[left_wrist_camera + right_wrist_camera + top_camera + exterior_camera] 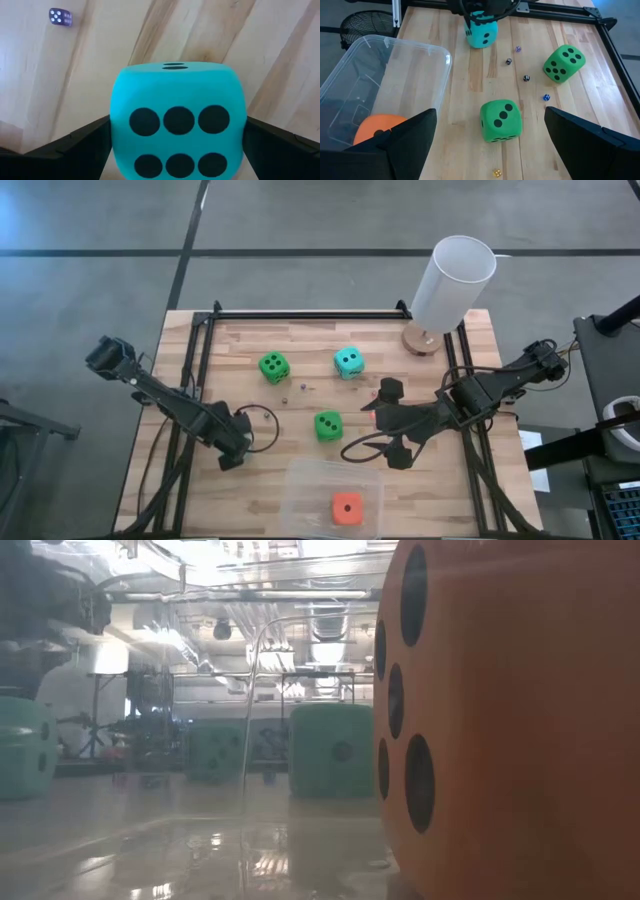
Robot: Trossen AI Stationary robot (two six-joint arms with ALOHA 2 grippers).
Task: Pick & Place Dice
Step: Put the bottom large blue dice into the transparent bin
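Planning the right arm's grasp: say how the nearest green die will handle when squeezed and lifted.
The green die looks like matte foam with rounded edges: probably light, squashy, not slippery. Resting flat on one face, it should slide or tip rather than roll if nudged.

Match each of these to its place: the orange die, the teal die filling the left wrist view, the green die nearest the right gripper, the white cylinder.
Things:
1. orange die
2. teal die
3. green die
4. white cylinder

Places:
A. between the fingers of the left gripper
B. inside the clear plastic bin
C. on a round wooden base at the table's corner
D. on bare wood in front of the open right gripper

Pairs: 1-B, 2-A, 3-D, 4-C
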